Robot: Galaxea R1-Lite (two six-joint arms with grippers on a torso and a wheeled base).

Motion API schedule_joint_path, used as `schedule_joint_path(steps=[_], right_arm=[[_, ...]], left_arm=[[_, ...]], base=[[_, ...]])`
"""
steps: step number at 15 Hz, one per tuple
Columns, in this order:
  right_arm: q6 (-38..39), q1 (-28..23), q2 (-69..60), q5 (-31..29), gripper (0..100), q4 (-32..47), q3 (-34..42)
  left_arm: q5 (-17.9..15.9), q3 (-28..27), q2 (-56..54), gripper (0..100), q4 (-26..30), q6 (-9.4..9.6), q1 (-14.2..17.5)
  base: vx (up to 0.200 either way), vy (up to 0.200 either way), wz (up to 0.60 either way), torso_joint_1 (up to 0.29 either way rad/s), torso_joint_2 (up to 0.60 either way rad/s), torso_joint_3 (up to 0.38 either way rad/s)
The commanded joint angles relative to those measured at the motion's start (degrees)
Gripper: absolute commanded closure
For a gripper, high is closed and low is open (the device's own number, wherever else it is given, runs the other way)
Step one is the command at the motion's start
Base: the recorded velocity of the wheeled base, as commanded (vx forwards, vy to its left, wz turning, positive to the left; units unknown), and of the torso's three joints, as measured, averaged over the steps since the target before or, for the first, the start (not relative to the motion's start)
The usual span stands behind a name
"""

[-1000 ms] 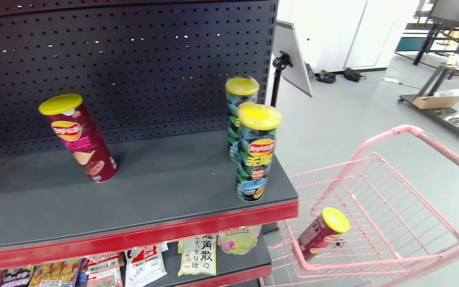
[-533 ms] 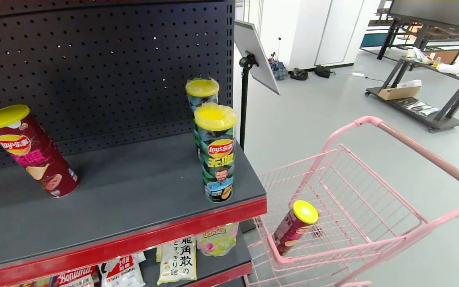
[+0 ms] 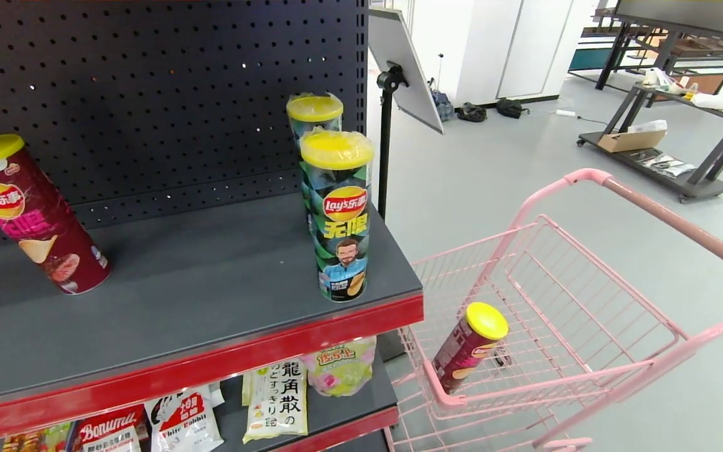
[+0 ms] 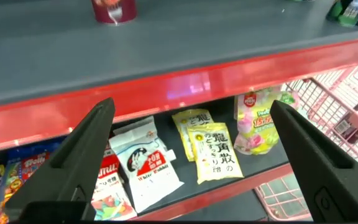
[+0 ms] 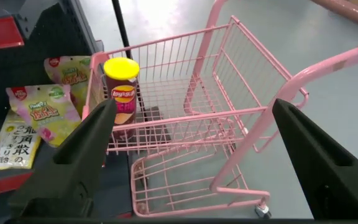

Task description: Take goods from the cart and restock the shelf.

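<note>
Shift: the head view has swung, sliding the shelf goods across the picture and bringing in more of the cart; the goods themselves have not moved. Item: can (image 3: 469, 355), maroon, in the cart (image 3: 669, 216), at the corner nearest the shelf (image 3: 198, 295), lid up, long axis leaning a little off upright. Right claw (image 5: 191, 104): spread wide, empty, looking down into the cart, the can ahead and toward one finger; judged the nearer arm. Left claw (image 4: 191, 104): spread wide, empty, facing the shelf's red edge and the snack bags (image 4: 213, 152) beneath. On the shelf: shelf can (image 3: 29, 213), green cans (image 3: 339, 213). Obstruction: basket wires and rim hem the can; entry from above looks likeliest.
</note>
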Motion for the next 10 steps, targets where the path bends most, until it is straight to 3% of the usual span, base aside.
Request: schedule_joint_path(steps=[1,10], right_arm=[[0.0,0.0,0.0,0.0,0,0.0,0.0],[0.0,0.0,0.1,0.0,0,0.0,0.0]], left_arm=[[0.0,0.0,0.0,0,0.0,-0.02,0.0],[0.0,0.1,0.0,0,0.0,-0.02,0.0]], base=[[0.0,0.0,0.0,-0.139,0.39,0.237],[0.0,0.0,0.0,-0.163,0.47,0.305]])
